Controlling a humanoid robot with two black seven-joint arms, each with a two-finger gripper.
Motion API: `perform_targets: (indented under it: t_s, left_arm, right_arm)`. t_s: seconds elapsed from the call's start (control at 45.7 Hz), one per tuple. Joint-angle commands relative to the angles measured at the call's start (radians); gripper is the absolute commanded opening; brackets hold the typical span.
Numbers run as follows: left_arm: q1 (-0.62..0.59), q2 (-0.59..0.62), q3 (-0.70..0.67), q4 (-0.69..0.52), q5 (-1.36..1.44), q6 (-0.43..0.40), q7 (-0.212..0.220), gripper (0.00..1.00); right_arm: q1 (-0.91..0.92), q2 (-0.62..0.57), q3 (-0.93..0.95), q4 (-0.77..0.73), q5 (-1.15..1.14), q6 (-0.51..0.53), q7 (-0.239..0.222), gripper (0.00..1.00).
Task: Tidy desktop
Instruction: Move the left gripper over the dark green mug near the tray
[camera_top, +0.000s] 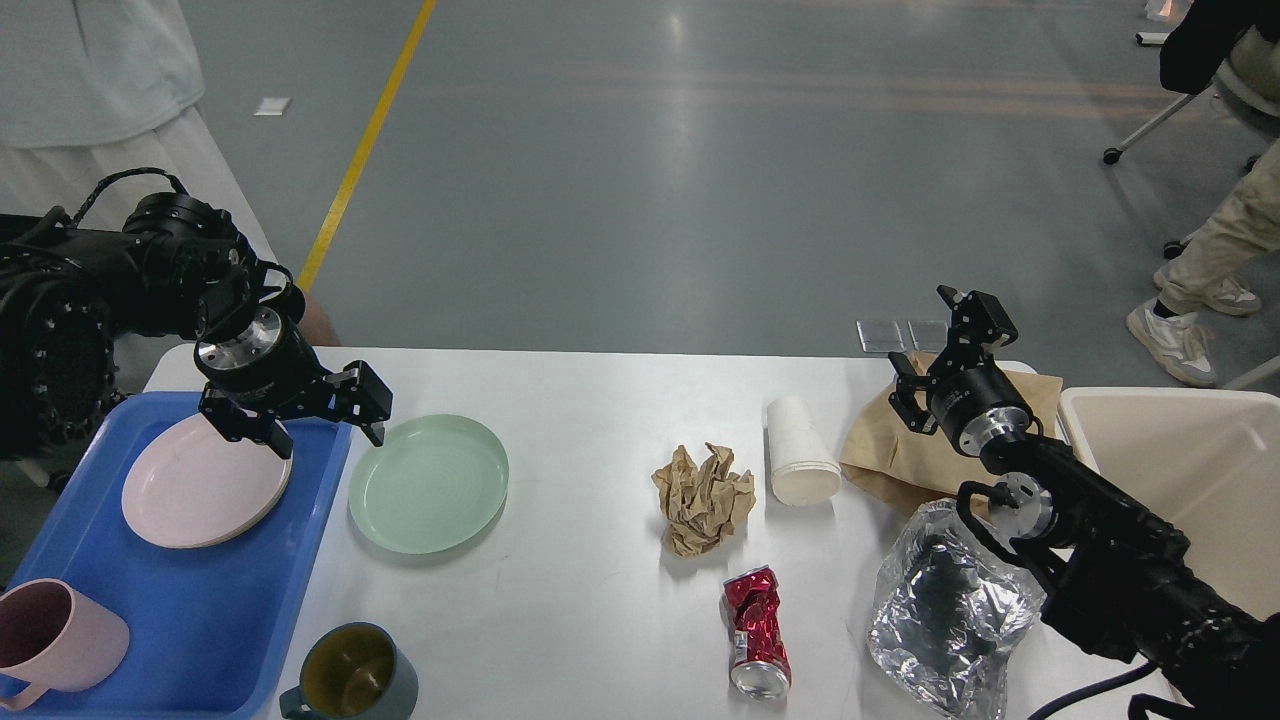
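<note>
The wide white worktop (590, 400) is only partly tidy; a round pink plate (190, 490) and pink mug (55, 635) sit in the blue plastic tray (200, 620); green plate (428, 483), crumpled brown paper (703, 497), white cup (800, 452) and crushed red can (757, 628) (no words readable) wait; the left pincer (325, 420) hangs wide and empty over the tray's edge; the right pincer (935, 350) is also wide and empty.

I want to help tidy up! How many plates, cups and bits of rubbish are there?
Plates: 2, pink plate, green plate
Mugs: 2, pink mug, grey mug
Rubbish: 5, paper ball, paper cup, can, foil bag, brown bag
Total: 9
</note>
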Motion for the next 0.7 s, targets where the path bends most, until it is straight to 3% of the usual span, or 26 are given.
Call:
perform_targets:
  t_s: [0.0,0.678]
  left_arm:
    - [-0.052,-0.021,0.001,-0.078,0.001,0.019,0.001,0.97]
    - [-0.238,-0.209,0.003,-0.308,0.015,0.025,0.010,0.97]
  right_arm:
    - [0.000,0.000,0.000,0.001,0.001,0.000,0.000,1.00]
    - [0.000,0.000,0.000,0.001,0.001,0.000,0.000,1.00]
